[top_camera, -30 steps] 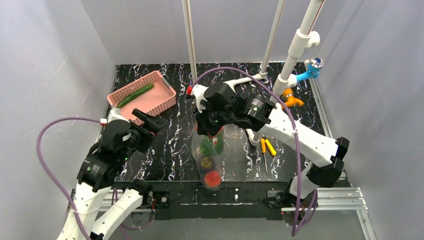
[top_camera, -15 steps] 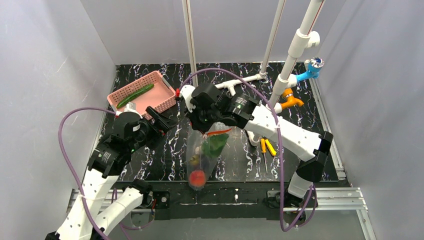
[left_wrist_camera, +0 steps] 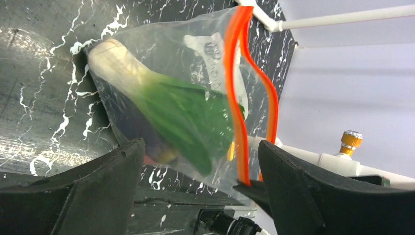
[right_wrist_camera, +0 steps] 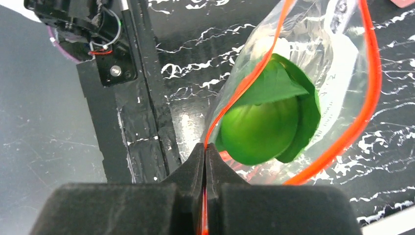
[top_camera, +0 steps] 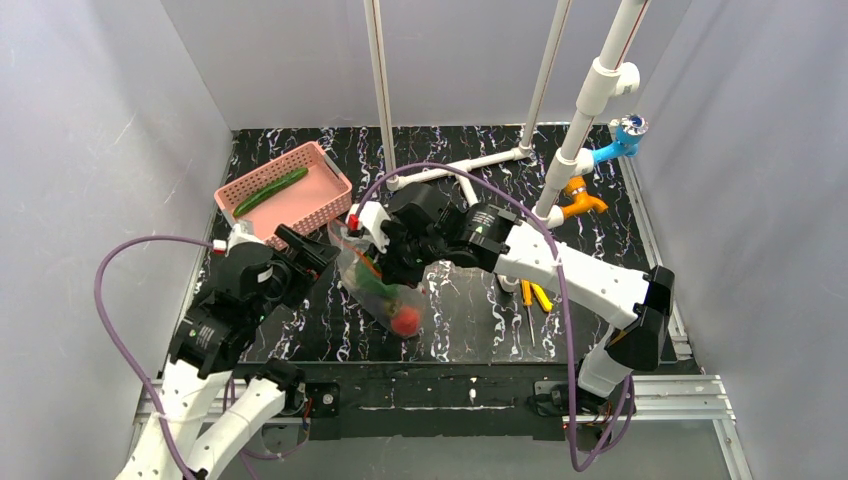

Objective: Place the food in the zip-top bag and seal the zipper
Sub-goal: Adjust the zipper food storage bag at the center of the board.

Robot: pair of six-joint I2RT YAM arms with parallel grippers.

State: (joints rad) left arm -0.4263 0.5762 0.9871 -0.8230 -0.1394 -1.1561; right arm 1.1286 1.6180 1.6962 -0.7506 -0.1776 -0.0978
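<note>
My right gripper (right_wrist_camera: 205,152) pinched the zipper (right_wrist_camera: 375,88) of the zip-top bag (left_wrist_camera: 147,49), bok choy (left_wrist_camera: 171,107) inside; my left gripper (left_wrist_camera: 200,147) gaped apart, facing it.

Both wrist cameras show the right gripper (right_wrist_camera: 205,152) pinching the zipper (right_wrist_camera: 374,73); from above its fingertips are hidden beneath its own housing. The right forearm (top_camera: 560,265) covers part of the yellow-handled tools (top_camera: 537,295) toward the desk's (top_camera: 300,335) near right corner. In the left wrist view the bok choy (left_wrist_camera: 181,112) hides most of the eggplant (left_wrist_camera: 147,139), and the label's (left_wrist_camera: 215,51) print is too small to read.
</note>
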